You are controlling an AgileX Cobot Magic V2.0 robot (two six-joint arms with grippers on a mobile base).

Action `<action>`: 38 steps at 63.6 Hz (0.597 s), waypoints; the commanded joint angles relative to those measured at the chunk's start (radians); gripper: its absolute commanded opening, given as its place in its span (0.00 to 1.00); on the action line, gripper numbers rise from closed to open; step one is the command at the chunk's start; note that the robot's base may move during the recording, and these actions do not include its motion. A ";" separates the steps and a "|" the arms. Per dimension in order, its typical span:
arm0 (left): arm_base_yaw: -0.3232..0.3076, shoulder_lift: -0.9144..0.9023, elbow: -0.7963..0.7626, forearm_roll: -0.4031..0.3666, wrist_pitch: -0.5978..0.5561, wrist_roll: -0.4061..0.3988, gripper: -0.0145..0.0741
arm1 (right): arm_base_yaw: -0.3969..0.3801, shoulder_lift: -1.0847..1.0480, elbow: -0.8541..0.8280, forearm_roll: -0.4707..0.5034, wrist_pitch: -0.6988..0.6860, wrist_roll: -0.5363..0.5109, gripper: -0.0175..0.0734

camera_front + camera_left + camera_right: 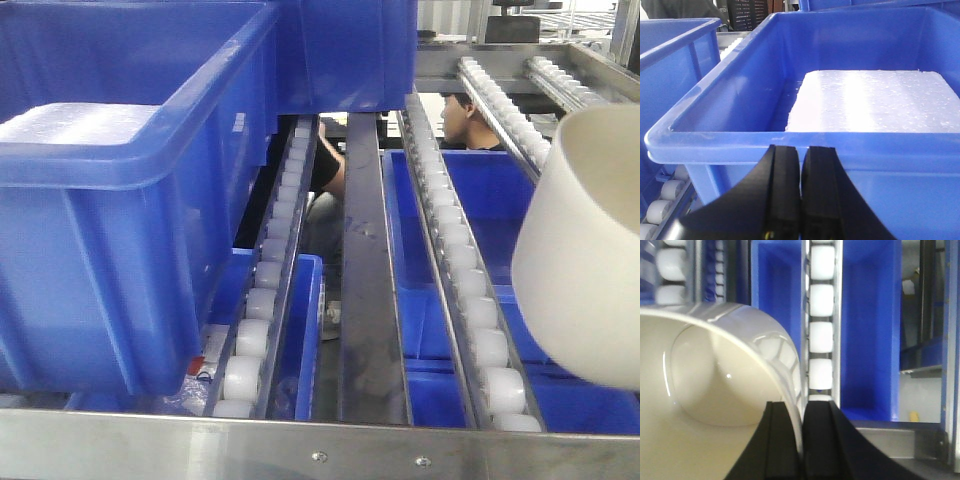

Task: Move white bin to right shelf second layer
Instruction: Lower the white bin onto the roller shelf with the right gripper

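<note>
Black fingers (785, 440) of the right hand (801, 442) are pinching the white bin (715, 390) by its rim wall, one finger inside and one outside, carrying it tilted above the roller rails (821, 335) just beyond the hand. Left hand (800, 195) is hanging clenched on nothing, just short of the blue crate (790, 135) ahead of it. Judging progress: the bin is lifted and arriving over the right shelf second layer (470, 290) past its riveted front lip (320, 448), but not yet resting on it; lowering and releasing are remaining.
</note>
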 commanded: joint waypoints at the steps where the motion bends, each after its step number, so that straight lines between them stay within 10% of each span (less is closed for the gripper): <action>1: 0.001 -0.016 0.037 -0.006 -0.084 -0.003 0.26 | -0.006 0.000 -0.028 -0.025 -0.046 0.003 0.25; 26: 0.001 -0.016 0.037 -0.006 -0.084 -0.003 0.26 | -0.006 0.001 -0.028 -0.050 0.007 0.003 0.26; 38: 0.001 -0.016 0.037 -0.006 -0.084 -0.003 0.26 | -0.006 0.001 -0.028 -0.044 0.030 0.003 0.42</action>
